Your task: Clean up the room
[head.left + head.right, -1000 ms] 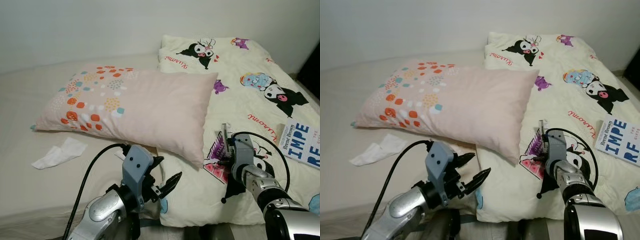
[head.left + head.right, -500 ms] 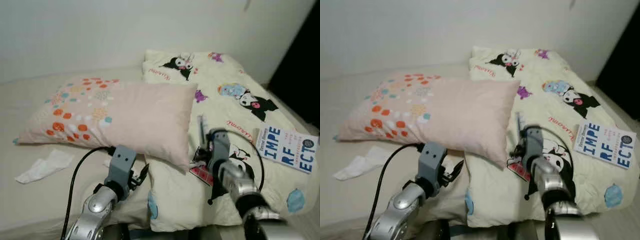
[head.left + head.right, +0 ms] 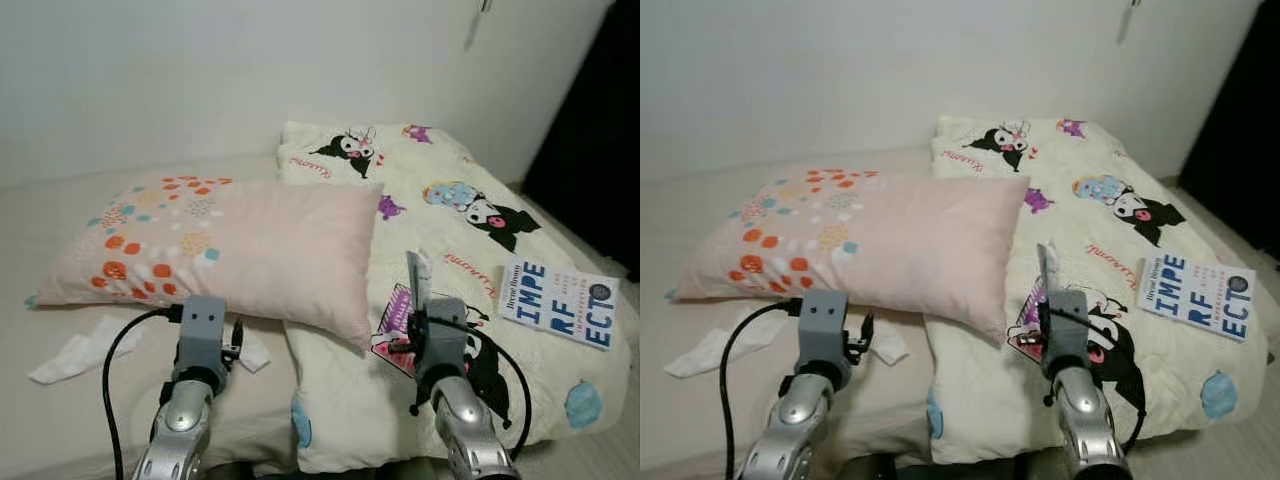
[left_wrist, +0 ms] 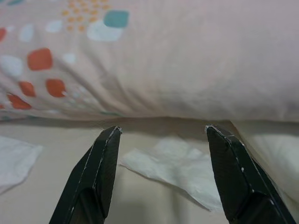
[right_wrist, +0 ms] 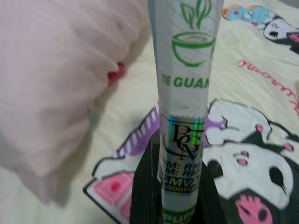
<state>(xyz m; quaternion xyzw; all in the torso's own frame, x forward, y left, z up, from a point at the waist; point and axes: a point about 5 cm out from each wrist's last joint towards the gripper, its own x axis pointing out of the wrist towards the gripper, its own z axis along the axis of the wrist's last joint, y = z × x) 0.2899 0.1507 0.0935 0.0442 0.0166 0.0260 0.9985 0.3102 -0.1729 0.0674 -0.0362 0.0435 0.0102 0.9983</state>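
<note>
From the head camera I have both arms raised over the near edge of the bed (image 3: pixel 60 420). My right gripper (image 3: pixel 417 300) has its fingers closed flat on a slim white tea sachet (image 5: pixel 184 93) with green print (a leaf-and-cup logo and the letters "TIE GUAN" read clearly in the right wrist view). The sachet stands upright above the cartoon-print blanket (image 3: pixel 470 250), which covers the bed's right half.

My left gripper (image 4: pixel 161 133) is spread wide and holds nothing; its two black fingers (image 4: pixel 100 172) point at a crumpled white tissue (image 4: pixel 180 168) lying on the beige sheet, just at the near edge of the pink pillow (image 3: pixel 220 240). In the head view that tissue sits at about 2 o'clock from the left wrist, close by. A second, larger tissue (image 3: pixel 75 350) lies at roughly 9 o'clock from the same wrist, farther off, near the pillow's dotted corner.

A book (image 3: pixel 558 302) with a white and blue cover rests on the blanket at 3 o'clock from the right gripper, well apart from it.
</note>
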